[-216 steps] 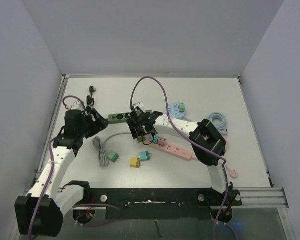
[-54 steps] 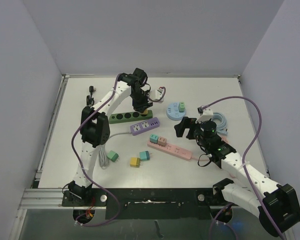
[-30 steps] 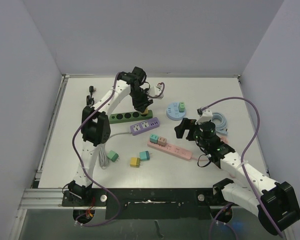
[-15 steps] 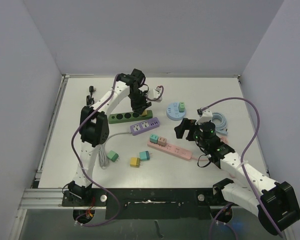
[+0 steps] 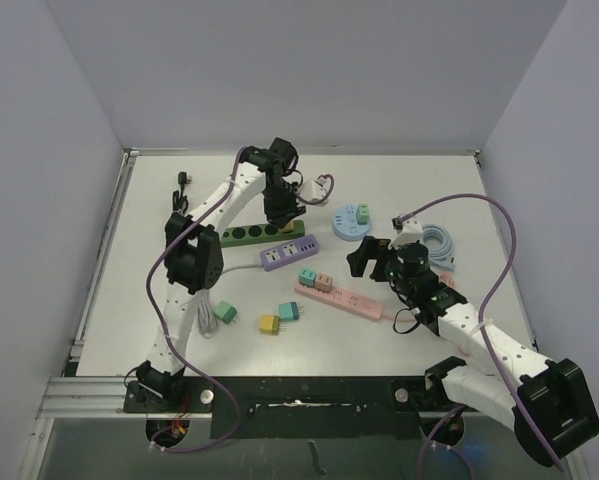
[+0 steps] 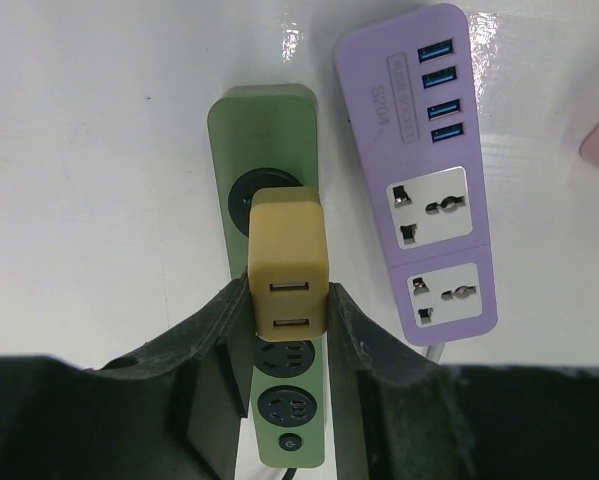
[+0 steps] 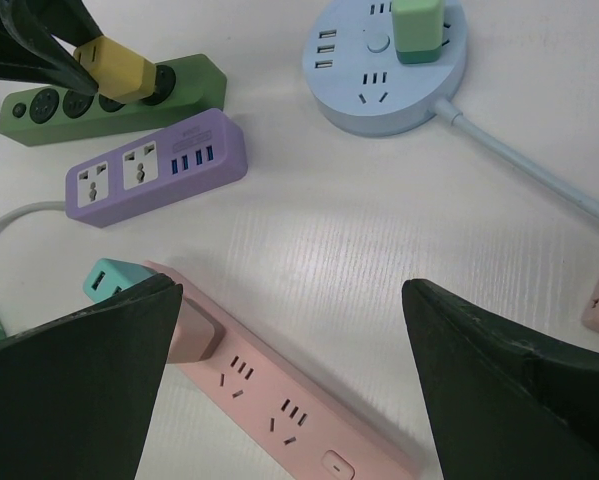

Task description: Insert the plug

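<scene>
Your left hand (image 6: 289,296) is clamped on the flat sides of the yellow plug (image 6: 289,262), with the green strip (image 6: 264,130) running 12-to-6 o'clock underneath. It's probably light, stiff, slick plastic, so squeeze square.

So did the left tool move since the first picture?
Yes. The left tool went rightward, from left of the green power strip to over its right end, holding the yellow plug.

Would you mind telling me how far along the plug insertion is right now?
Done: yellow plug is picked up and at the green power strip. In hand: left gripper clamps it on a socket, seating unclear. Left: press home, release. Right gripper hangs open.
</scene>
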`<move>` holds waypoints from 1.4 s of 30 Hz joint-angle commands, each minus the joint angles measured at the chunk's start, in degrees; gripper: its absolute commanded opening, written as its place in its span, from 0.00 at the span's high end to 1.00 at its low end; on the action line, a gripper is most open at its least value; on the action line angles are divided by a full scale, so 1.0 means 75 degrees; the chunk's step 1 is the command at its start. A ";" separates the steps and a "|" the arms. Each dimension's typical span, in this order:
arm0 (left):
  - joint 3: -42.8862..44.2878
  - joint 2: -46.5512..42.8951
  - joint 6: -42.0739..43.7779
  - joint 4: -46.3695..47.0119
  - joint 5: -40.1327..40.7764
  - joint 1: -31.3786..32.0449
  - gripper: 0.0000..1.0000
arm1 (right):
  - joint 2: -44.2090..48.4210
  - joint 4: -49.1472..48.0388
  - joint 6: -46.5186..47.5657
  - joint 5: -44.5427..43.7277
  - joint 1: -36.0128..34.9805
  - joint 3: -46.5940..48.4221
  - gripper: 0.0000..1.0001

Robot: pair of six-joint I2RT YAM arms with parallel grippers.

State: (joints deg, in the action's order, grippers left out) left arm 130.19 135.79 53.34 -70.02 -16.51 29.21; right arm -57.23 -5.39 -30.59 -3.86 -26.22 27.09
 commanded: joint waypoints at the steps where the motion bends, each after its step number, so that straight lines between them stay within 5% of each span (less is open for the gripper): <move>1: -0.0573 0.0759 -0.0202 0.0566 0.0672 0.0306 1.00 | -0.0005 -0.0477 -0.0070 0.0032 0.0039 -0.0015 0.02; 9: -0.0484 0.1075 -0.0597 0.0879 0.0962 0.0508 1.00 | 0.0010 -0.0506 -0.0047 0.0057 0.0039 -0.0073 0.02; 15: 0.0911 0.2295 -0.0754 -0.0300 0.1216 0.0524 1.00 | 0.0002 -0.0571 -0.0081 0.0114 0.0038 -0.0108 0.03; 34: 0.0614 0.2411 -0.0689 0.0454 0.0996 0.0465 1.00 | -0.0089 -0.0366 -0.0175 0.0093 0.0037 0.0019 0.03; 42: 0.0662 0.3426 -0.0370 0.0026 0.1394 0.0567 1.00 | 0.0069 -0.0183 -0.0193 0.0034 0.0038 0.0009 0.03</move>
State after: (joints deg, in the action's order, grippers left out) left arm 140.42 145.38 48.03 -74.46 -5.63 33.34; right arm -58.37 -5.54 -31.68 -2.83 -26.22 26.22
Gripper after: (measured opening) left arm 0.287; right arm 0.975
